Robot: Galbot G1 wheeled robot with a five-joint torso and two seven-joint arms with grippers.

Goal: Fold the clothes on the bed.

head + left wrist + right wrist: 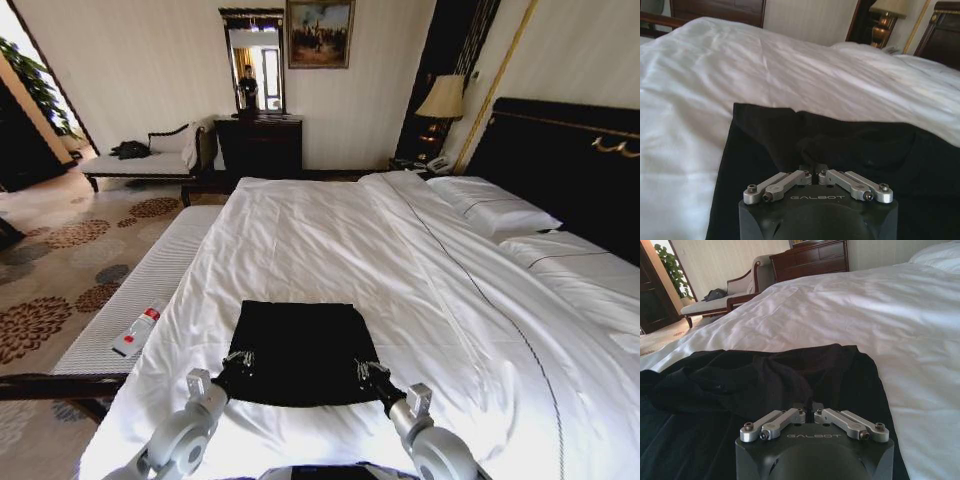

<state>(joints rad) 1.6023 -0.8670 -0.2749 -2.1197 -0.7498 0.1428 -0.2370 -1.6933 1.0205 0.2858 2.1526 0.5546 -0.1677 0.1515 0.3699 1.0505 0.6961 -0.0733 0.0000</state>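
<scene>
On the large white-sheeted bed [330, 240], the soft black T-shirt [300, 345] lies folded near its foot edge, with the left tool [237, 365] and right tool [372, 375] each pinched closed on a near corner.

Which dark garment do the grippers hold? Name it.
The black T-shirt on the bed, pinched by left gripper and right gripper; the other heap lies on the bench.
</scene>
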